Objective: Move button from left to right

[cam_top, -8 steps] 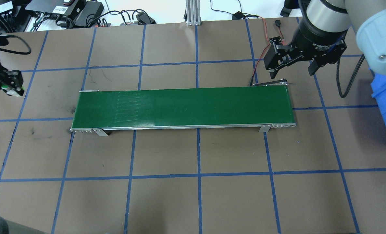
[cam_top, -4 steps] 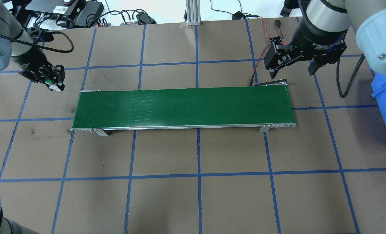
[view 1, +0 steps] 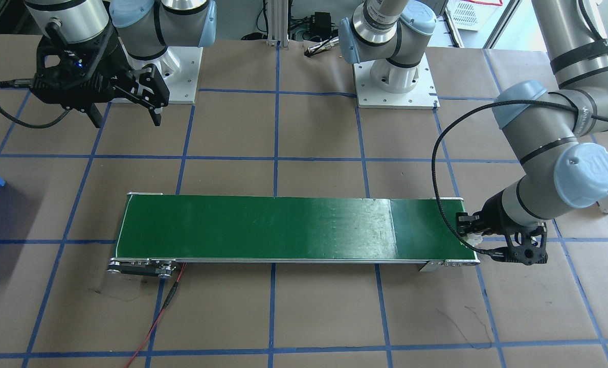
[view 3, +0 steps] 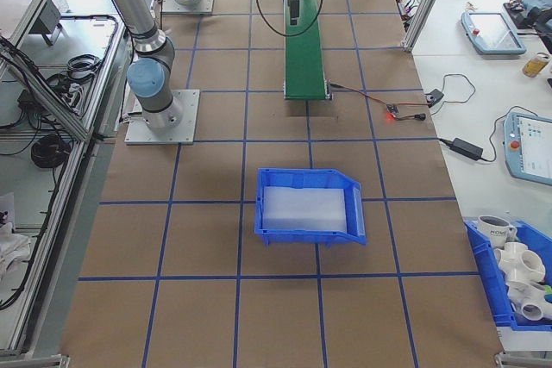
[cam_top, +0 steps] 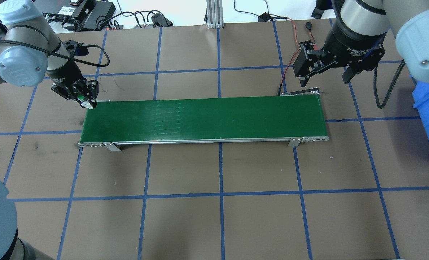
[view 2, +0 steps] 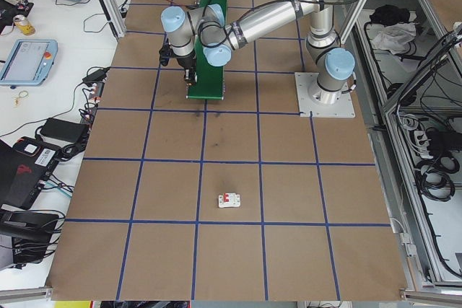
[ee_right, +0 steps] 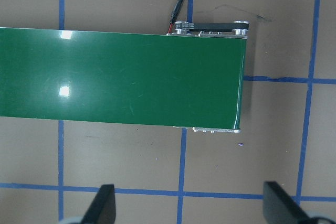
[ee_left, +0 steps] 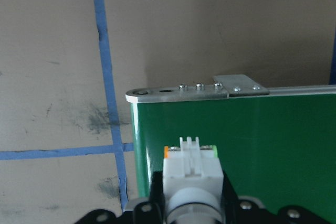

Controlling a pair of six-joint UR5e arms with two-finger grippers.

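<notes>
Green conveyor [cam_top: 203, 119] – left end effector [cam_top: 86, 100] gripping button [ee_left: 190, 169]

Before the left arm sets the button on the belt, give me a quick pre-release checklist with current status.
1. Button held in left gripper: ok.
2. Button over the belt: ok, only just, at its left end corner.
3. Belt surface free of other things: ok.
4. Right gripper open, waiting by the belt's far end: ok.
5. Height of button above belt: cannot tell.
6. Belt running: cannot tell.
</notes>
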